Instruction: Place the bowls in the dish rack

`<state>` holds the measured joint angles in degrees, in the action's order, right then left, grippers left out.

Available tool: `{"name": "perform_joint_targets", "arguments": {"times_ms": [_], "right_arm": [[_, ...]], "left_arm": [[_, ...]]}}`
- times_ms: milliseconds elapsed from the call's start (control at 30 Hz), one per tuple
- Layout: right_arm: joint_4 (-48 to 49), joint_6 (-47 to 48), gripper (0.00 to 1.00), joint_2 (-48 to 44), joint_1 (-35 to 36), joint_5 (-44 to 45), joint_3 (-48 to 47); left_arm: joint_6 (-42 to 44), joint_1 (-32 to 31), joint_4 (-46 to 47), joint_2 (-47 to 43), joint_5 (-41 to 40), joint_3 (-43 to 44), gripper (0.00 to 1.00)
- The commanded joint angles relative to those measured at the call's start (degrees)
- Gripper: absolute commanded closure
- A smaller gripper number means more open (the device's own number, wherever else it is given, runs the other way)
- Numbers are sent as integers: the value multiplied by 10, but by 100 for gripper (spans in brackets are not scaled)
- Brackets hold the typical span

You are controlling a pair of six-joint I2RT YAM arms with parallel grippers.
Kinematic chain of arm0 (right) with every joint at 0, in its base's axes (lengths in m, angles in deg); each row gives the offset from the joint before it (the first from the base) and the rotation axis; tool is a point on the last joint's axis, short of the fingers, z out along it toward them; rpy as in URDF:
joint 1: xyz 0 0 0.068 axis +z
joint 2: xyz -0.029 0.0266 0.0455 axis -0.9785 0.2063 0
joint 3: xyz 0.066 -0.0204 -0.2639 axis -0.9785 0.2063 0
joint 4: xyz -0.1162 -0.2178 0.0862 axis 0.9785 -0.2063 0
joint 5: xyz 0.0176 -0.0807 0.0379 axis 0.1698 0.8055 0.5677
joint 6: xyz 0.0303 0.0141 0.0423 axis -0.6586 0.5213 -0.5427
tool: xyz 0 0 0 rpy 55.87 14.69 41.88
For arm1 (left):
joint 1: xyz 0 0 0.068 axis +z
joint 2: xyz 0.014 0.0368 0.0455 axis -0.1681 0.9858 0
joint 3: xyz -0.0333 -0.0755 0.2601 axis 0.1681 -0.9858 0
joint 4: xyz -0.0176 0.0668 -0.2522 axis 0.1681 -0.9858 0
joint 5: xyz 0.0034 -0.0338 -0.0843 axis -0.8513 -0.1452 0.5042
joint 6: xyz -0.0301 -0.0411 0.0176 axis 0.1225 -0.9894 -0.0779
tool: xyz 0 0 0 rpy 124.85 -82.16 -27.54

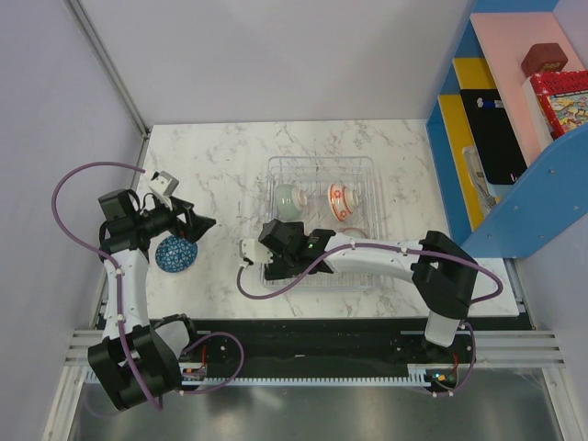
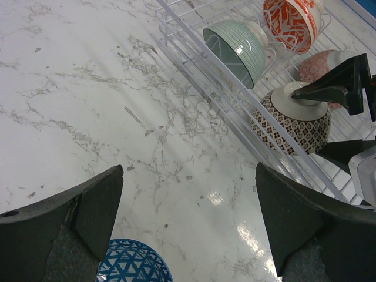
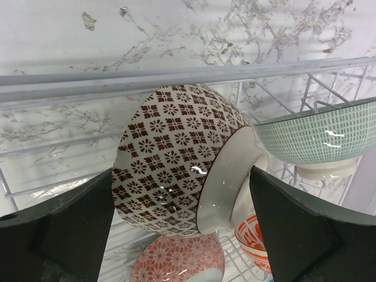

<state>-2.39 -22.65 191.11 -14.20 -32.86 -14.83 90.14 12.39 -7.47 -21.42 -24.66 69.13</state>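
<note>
The left gripper hangs over a white marble table. Its two dark fingers are spread wide apart and nothing is between them. A blue-patterned bowl sits on the table directly under this gripper, close beneath the finger on the left of the wrist view, and the gripper does not touch it. Ahead of the gripper and off to its right stands the silver wire dish rack, well apart from it.

The right gripper is lowered into the near part of the rack, and its fingers are also spread wide. Between them lies a brown-patterned bowl, tipped on its side among the wires with its white foot turned toward the right-hand finger. One finger lies close by that foot and the other stands clear of the bowl. It cannot be told whether either finger actually touches it.

Just beyond the right-hand finger, a pale green bowl stands on edge in the rack. Under the gripper lies a pink-patterned bowl. Beside that one, low by the right-hand finger, is an orange-red-and-white bowl.
</note>
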Motion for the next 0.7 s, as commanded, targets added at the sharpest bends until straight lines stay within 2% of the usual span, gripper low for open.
{"name": "perform_joint_targets", "arguments": {"times_ms": [0, 267, 667], "right_arm": [[64, -4, 2, -12, 5, 75, -1], [126, 36, 2, 2, 17, 160, 29], [-12, 28, 2, -22, 40, 34, 5]], "left_arm": [[-10, 4, 11, -12, 19, 2, 0], [-9, 5, 11, -7, 22, 2, 0], [-10, 6, 9, -8, 22, 2, 0]]}}
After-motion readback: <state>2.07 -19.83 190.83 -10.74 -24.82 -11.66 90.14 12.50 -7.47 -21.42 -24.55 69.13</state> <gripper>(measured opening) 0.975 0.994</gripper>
